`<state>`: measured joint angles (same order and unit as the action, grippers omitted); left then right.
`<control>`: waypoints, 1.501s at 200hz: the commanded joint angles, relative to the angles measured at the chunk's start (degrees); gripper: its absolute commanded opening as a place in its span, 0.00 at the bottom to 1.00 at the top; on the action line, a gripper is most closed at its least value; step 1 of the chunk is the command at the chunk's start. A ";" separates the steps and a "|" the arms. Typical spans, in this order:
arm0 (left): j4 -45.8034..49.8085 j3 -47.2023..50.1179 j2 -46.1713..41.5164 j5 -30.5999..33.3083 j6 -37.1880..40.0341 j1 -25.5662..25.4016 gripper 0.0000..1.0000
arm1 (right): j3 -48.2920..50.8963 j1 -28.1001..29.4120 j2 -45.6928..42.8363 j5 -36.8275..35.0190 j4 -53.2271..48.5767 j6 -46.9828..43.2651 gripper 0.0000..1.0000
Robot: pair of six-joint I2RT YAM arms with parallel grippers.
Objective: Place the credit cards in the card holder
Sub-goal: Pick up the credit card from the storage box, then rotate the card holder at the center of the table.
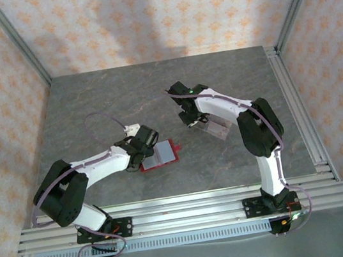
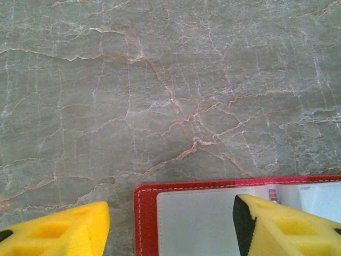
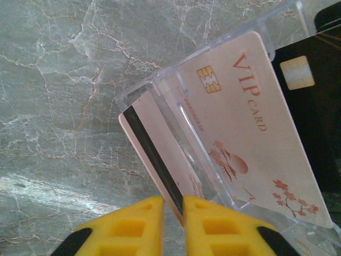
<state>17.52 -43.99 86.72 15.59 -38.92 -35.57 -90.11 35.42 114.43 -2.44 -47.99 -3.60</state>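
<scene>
Right gripper pinches credit card (black stripe, wrist view).

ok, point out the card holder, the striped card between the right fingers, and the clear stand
card holder [image 2: 197, 224]: left wrist view, on its pale inside panel.
credit card [image 3: 150, 154]: right wrist view, on its black stripe.
clear stand [image 3: 176, 68]: right wrist view, on its upper rim.

A small red folding wallet lies opened flat on the grey marbled counter, pale lining up, with white stitching along its red border. A pinkish-white card with a gold chip, red "VIP CARD" lettering and blossoms leans in a clear stand. A second pale card, black-striped, stands beside it, its edge pinched between the jaws of the right gripper.
</scene>
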 commanded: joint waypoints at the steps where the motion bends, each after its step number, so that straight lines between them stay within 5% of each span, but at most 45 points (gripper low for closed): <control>1: 1.00 -1.60 -1.29 0.58 0.51 0.33 0.64 | -1.85 -0.27 1.80 -2.35 -2.13 -1.23 0.19; 141: 1.65 -3.58 -0.58 -0.46 0.77 0.33 0.63 | -6.64 -0.23 -3.70 -1.64 -4.30 -1.80 0.03; 197: 3.68 -3.69 -1.06 -0.57 1.52 0.26 0.63 | -7.73 -0.18 -9.95 8.60 -3.01 3.28 0.00; 261: 3.79 1.31 -2.93 -0.65 0.58 -0.09 0.63 | 13.54 0.55 -18.67 32.91 23.69 25.28 0.00; 300: 2.15 3.99 -3.29 -0.55 -0.70 -1.11 0.63 | 22.93 3.80 -19.29 36.48 37.62 33.60 0.00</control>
<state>19.20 -41.78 84.77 14.13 -38.72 -35.70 -70.54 36.99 96.16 28.36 -23.40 21.41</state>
